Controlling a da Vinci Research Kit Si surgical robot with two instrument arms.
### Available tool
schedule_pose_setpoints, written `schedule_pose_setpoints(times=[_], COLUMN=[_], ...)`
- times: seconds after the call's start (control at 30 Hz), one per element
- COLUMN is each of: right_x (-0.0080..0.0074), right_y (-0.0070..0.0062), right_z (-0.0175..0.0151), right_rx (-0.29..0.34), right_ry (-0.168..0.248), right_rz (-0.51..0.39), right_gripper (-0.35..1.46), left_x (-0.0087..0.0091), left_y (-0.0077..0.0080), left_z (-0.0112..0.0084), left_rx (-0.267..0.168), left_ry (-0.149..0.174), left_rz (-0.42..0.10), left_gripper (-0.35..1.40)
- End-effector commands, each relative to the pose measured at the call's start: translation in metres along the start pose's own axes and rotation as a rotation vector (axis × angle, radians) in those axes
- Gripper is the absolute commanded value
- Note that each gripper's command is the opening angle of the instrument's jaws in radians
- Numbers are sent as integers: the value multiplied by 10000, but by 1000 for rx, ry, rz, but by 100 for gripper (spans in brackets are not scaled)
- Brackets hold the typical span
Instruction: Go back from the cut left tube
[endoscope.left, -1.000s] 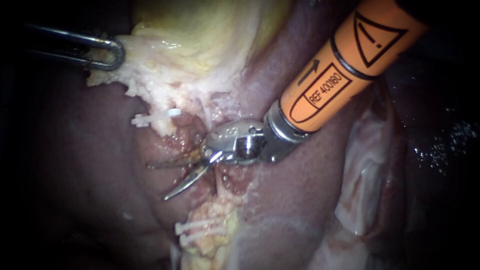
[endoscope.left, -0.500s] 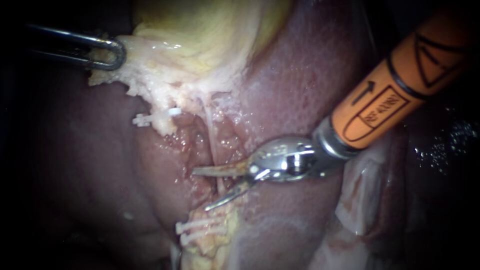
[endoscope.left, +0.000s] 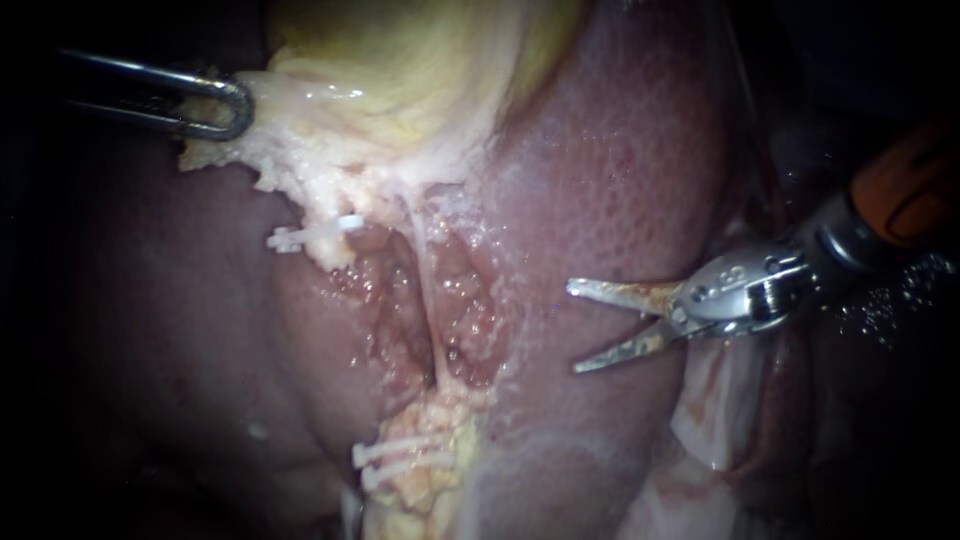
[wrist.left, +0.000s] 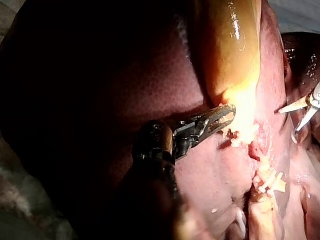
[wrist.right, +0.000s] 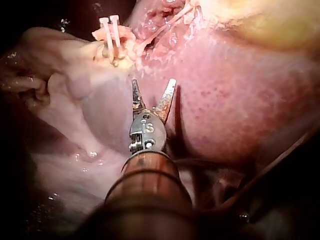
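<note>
Left tube (endoscope.left: 440, 475), cut in two, lies at the middle of the scene. Its near stump carries two white clips (endoscope.left: 395, 455) and its far stump a single clip (endoscope.left: 300, 238), with raw tissue between them. To the right, well apart from both stumps, the right instrument (endoscope.left: 574, 328) hovers over the liver (endoscope.left: 620, 180), its hand released, jaws spread on nothing. Far left, the left instrument (endoscope.left: 232, 105) has its hand clenched on the gallbladder (endoscope.left: 400, 60) at its pale edge.
</note>
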Motion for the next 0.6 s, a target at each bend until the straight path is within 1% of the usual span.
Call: schedule_pose_setpoints(times=[0.03, 0.1, 0.2, 0.27, 0.3, 0.43, 0.53, 0.6], right_x=[1, 2, 2, 2, 2, 2, 2, 2], right_y=[1, 3, 3, 3, 3, 3, 3, 3], right_z=[-1, -5, -7, -7, -7, -7, -7, -7], right_rx=[-1, -1, 38, 38, 38, 38, 38, 38], right_ry=[-2, -7, 1, 1, 1, 1, 1, 1], right_rz=[6, 7, 13, 13, 13, 13, 13, 13], right_gripper=[143, 143, 143, 143, 143, 145, 145, 145], left_x=[-1, -4, -11, -17, -21, -33, -40, -41], left_y=[0, -2, -7, -12, -15, -26, -31, -32], left_z=[2, 5, 14, 22, 27, 46, 55, 57], left_rx=[4, 6, 14, 11, 9, 8, 4, 3], left_ry=[1, 2, 6, 8, 0, -17, -26, -27], left_rz=[1, 3, 8, 11, 21, 12, 11, 12], left_gripper=[-35, -35, -35, -35, -35, -35, -35, -35])
